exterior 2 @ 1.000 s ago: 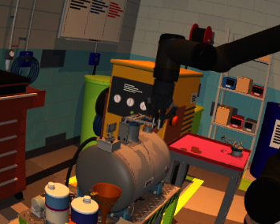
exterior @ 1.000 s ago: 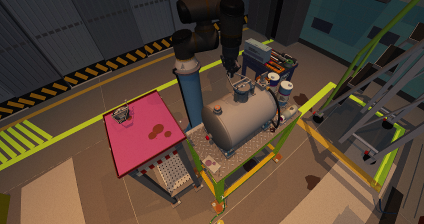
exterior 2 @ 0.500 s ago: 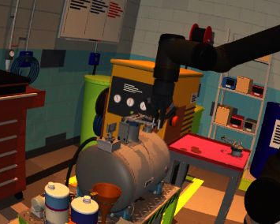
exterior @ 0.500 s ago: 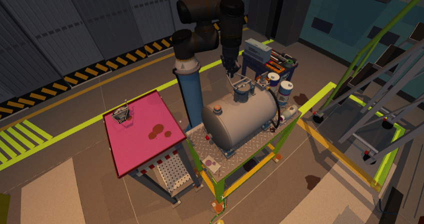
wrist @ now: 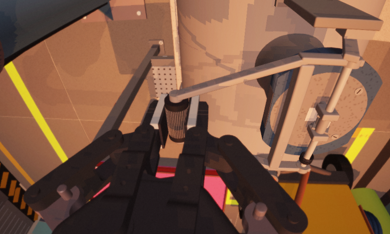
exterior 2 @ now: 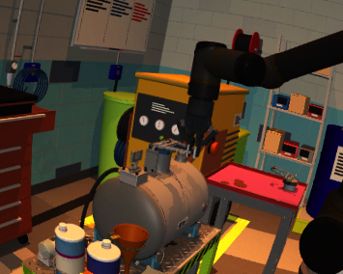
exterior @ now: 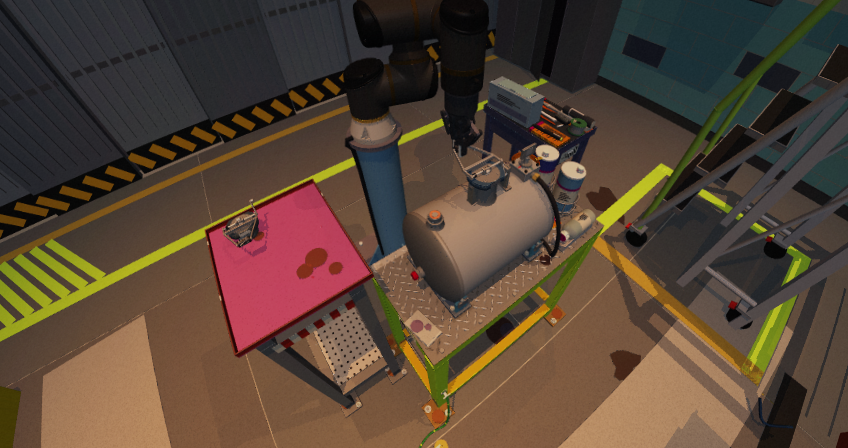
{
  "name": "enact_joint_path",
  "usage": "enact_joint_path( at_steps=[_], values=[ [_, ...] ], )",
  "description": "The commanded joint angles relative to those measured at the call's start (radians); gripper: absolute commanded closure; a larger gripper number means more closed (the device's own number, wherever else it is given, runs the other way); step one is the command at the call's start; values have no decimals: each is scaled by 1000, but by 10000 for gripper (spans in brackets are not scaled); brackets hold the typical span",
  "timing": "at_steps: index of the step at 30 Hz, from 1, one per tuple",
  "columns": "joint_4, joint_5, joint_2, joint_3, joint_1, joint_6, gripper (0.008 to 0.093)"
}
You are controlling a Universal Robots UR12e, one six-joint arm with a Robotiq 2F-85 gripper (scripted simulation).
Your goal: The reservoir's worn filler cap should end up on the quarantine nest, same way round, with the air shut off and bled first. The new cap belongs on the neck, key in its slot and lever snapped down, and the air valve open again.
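The reservoir's neck is mostly hidden under the filler cap [wrist: 321, 110], a round grey disc with a blue rim that sits on top of the grey tank [exterior: 479, 230]. A long grey lever [wrist: 237, 77] reaches from the cap's clamp frame to a knurled dark handle [wrist: 176, 122]. My gripper [wrist: 176, 116] has its two finger pads closed on that handle, one on each side. The lever is raised above the cap. A second cap [exterior: 241, 230] stands on the pink table [exterior: 285, 265] to the left of the tank.
Two white and blue canisters [exterior: 562, 173] stand at the tank's far end, next to a black hose. A blue cart [exterior: 538, 119] with tools stands behind. The arm's blue pedestal [exterior: 378, 188] rises between the table and the tank. A stair frame fills the right.
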Motion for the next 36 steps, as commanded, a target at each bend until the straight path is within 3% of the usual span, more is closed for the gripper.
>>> enact_joint_path(
  at_steps=[1,10,25,36],
  values=[
    [-1,0,0,-1,0,0,799],
    [-1,0,0,-1,0,0,634],
    [4,0,-2,-4,0,0,634],
    [54,0,-23,-33,0,0,634]
  ],
)
